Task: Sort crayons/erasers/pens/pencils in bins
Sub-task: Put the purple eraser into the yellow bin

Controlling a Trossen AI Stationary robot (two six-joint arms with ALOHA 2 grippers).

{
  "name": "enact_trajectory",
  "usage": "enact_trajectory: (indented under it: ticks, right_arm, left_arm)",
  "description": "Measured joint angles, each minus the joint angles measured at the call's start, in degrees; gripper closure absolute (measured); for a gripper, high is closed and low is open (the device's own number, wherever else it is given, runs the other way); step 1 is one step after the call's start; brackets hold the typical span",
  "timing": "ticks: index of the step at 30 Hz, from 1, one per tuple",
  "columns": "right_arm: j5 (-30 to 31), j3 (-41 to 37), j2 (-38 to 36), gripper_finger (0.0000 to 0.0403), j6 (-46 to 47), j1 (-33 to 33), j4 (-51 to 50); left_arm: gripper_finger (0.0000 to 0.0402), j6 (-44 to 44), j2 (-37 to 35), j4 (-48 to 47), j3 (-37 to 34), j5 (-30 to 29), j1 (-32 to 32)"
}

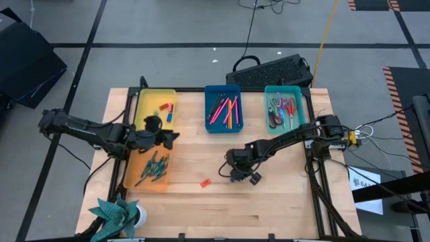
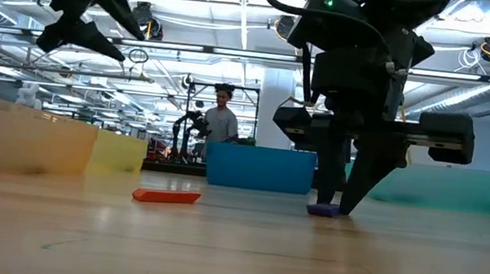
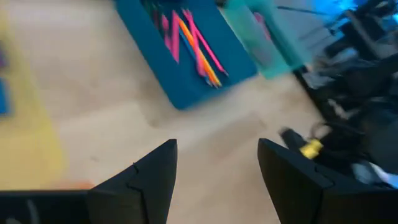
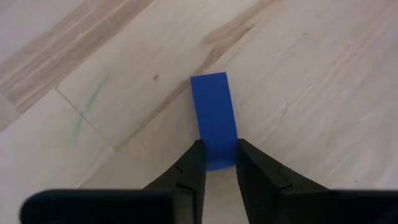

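My right gripper (image 1: 235,176) points down at the table's middle, shut on a blue eraser (image 4: 214,115) that lies on the wood. A red eraser (image 1: 205,182) lies flat on the table just to its left. My left gripper (image 1: 171,138) hangs open and holds nothing, above the gap between the yellow bin (image 1: 144,111) and the orange bin (image 1: 134,176). The yellow bin holds a few erasers, and the orange bin holds dark green sticks. The blue bin (image 1: 209,107) holds pink and orange sticks. The teal bin (image 1: 269,107) holds scissors. My right gripper pinches the blue eraser between its two fingers, at the end nearest the wrist camera (image 4: 217,160), one finger on each long side. The fingers come from above and point down. In the low view the eraser (image 2: 322,209) rests on the table.
A black case (image 1: 272,70) lies beyond the table's far edge, behind the blue and teal bins. A teal leafy ornament in a white pot (image 1: 119,215) stands at the near left corner. Bare wood lies along the near half of the table. A person (image 2: 221,121) stands far behind.
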Motion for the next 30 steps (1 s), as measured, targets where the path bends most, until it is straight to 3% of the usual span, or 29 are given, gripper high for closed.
enact_trajectory:
  ticks: [8,13,24,30]
  right_arm:
    - [5.75,0.22,-2.35,0.0342,4.41,2.28,0.7]
    - [10.64,0.27,-9.12,0.0337,10.83,3.01,0.85]
    - [26.51,0.34,-21.43,0.0339,31.21,2.76,11.45]
    - [27.22,0.35,-21.86,0.0339,36.75,1.72,12.86]
  left_arm:
    - [0.0176,-7.29,4.52,13.52,-3.71,7.29,-1.33]
    - [0.0171,-7.44,9.2,23.0,-4.32,10.07,-1.28]
    - [0.0079,-8.09,23.88,50.39,-4.32,14.52,2.24]
    - [0.0114,-2.12,30.49,62.09,-3.01,12.4,3.44]
